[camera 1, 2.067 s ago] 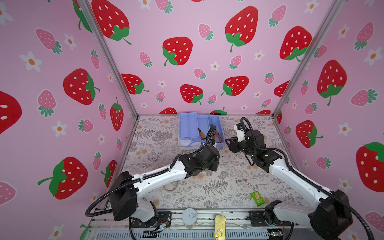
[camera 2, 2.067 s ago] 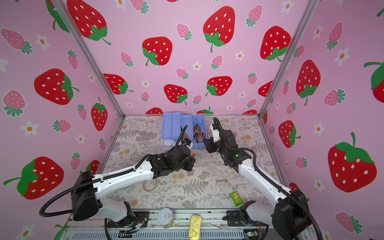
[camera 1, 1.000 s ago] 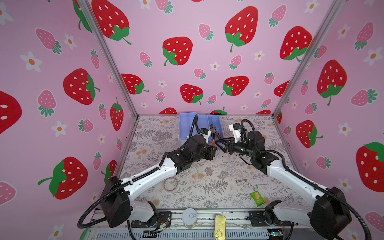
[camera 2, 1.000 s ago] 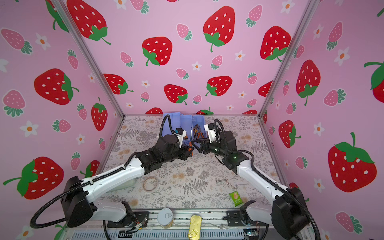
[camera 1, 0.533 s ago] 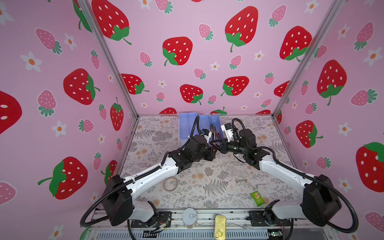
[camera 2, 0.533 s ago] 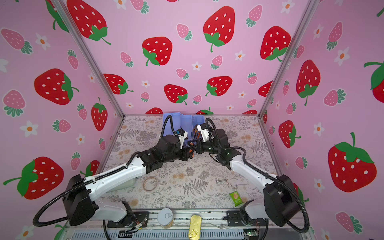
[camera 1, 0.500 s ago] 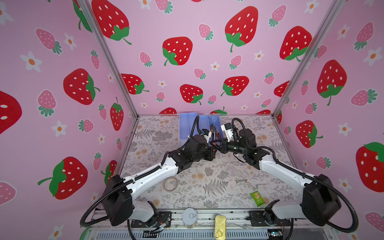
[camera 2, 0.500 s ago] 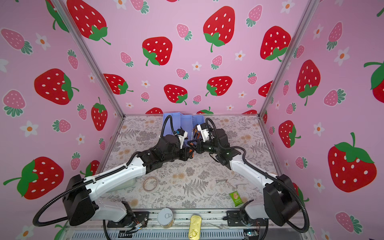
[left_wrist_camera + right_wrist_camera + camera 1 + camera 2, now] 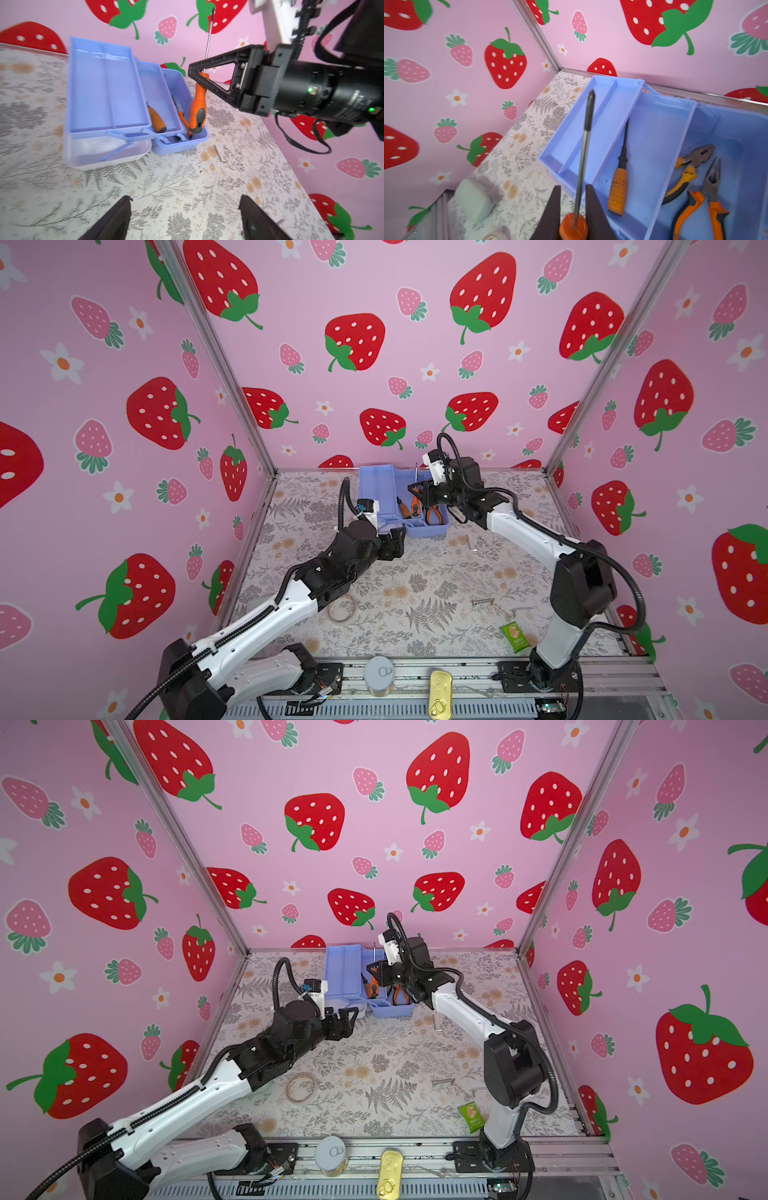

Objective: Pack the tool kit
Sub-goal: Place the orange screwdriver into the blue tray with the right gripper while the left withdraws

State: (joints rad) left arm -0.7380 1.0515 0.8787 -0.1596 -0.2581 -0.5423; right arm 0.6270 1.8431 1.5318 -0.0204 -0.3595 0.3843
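Upright screwdriver [image 9: 584,145] in right end effector [image 9: 573,187]

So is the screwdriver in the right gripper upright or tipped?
Upright: the screwdriver stands shaft up, orange handle down over the tool kit, with the right gripper shut on it.

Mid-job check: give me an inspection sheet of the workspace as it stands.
Surface: floral-print tabletop, no spills seen.
Job's things: open light blue plastic tool case at the back; small orange-handled screwdriver in its lower tray; two pliers in its base; metal hex keys loose on the tabletop.
Clutter: green sachet, tan rubber ring, round grey tin, gold oblong tin, pale green case.
Grippers: left gripper open, empty; right gripper shut on large orange-handled screwdriver, shaft up.
Cables: black cable loops at both wrists, nothing snagged.
Surroundings: pink strawberry-print walls.
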